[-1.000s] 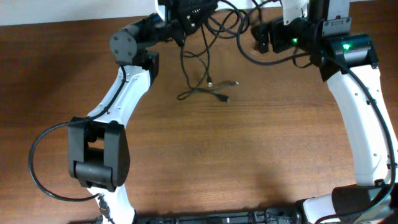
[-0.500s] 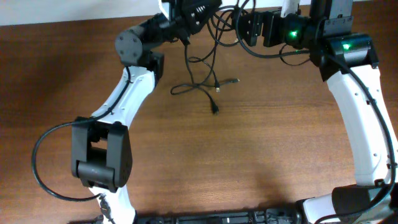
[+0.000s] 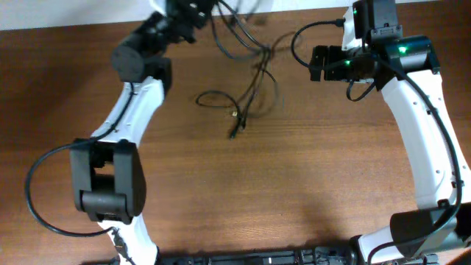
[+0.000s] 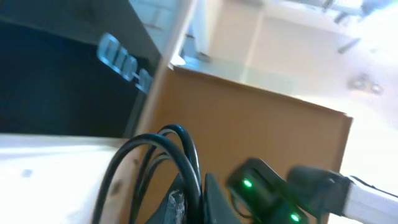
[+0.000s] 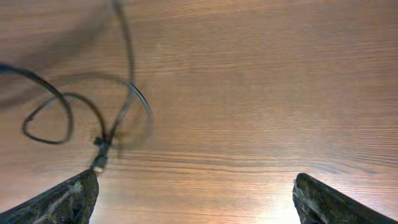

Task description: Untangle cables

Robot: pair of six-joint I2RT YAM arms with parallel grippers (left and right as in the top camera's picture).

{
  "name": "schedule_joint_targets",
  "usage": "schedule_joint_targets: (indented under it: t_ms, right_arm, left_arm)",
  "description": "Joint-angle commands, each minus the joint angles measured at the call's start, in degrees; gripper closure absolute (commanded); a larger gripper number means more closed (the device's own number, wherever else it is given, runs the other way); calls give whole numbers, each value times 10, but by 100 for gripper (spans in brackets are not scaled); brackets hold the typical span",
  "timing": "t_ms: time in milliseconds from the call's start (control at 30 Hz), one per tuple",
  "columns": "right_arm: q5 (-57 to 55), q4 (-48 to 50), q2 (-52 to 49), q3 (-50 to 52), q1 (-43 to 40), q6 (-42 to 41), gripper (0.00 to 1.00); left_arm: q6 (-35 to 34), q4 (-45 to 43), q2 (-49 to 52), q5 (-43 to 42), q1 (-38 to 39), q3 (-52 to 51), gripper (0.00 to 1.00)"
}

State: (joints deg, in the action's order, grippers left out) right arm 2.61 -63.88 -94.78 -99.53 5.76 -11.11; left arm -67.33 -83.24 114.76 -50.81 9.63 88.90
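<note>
- Overhead, a brown wooden table [image 3: 294, 184] carries a tangle of thin black cables [image 3: 254, 81] with small plug ends, lying near its far middle.
- The black left gripper [image 3: 197, 9] sits at the table's far edge. Its fingers are pressed together, pinching the cables' upper strands, which run down from it to the wood.
- In the left wrist view, those strands arch as a dark loop right beside the fingers.
- On the table, the cables form a small loop, and one plug end points toward the near side.
- The black right gripper [image 3: 318, 64] hovers to the right of the cables, apart from them.
- Its fingertips [image 5: 65, 199] are spread wide, with only bare wood between them.
</note>
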Motion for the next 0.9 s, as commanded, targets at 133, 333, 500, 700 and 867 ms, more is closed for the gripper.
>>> schedule_joint_targets:
  t_ms: [133,333,500,700,867]
  right_arm:
    - [-14,22,-2,0,-2,7,1]
    - [-14,33,-2,0,-2,7,1]
    - [-14,41,-2,0,-2,7,1]
    - [-14,49,-2,0,-2,8,1]
    - [-14,61,-2,0,-2,8,1]
  left_arm:
    - [-3,34,-11,-7,-32,13,92]
    - [196,481,-11,-60,2,13,100]
    - [321,574,-11,-111,20,24,100]
    - [715,1158,-36,300,80,211,100]
    - [773,1315,-39,320,121,348,62]
